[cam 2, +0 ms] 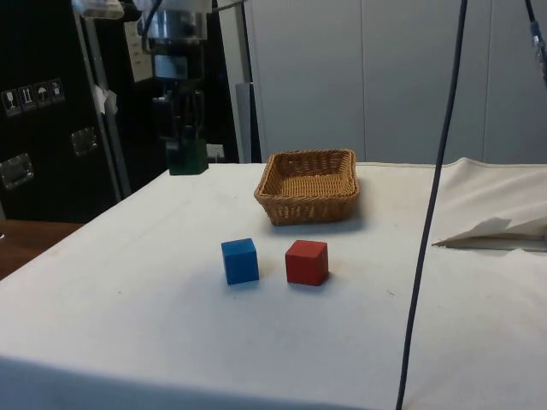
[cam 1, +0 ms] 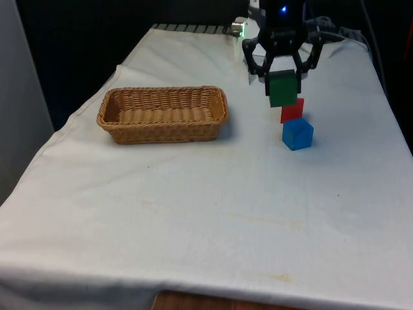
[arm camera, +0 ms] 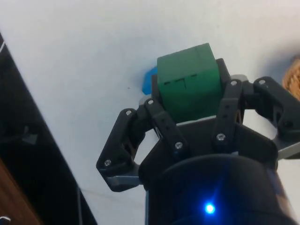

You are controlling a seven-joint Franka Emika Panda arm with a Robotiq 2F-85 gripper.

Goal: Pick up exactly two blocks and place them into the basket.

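Three blocks are in play, and one of them, the green block [cam 1: 282, 90], is clamped between the fingers of the hand [cam 1: 282, 82], which is closed on its sides. In the front view the hand sits in the upper right of the frame, with the green block lifted clear of the white cloth of the desk [cam 1: 206, 213]. The wrist view shows the same grip, the green block [arm camera: 189, 87] wedged between the two black fingers [arm camera: 159, 124] and its lower part sticking out past them.

In the front view the red block [cam 1: 292, 110] lies just below the held block, right of centre, and the blue block [cam 1: 297, 134] sits just in front of the red one, the two close together on the cloth. From the side view they rest side by side near the middle of the frame, blue block [cam 2: 240, 260] to the left and red block [cam 2: 307, 261] to the right, slightly apart.

The wicker basket [cam 1: 162, 115] stands left of centre in the front view, well apart from the blocks, with nothing visible inside it.
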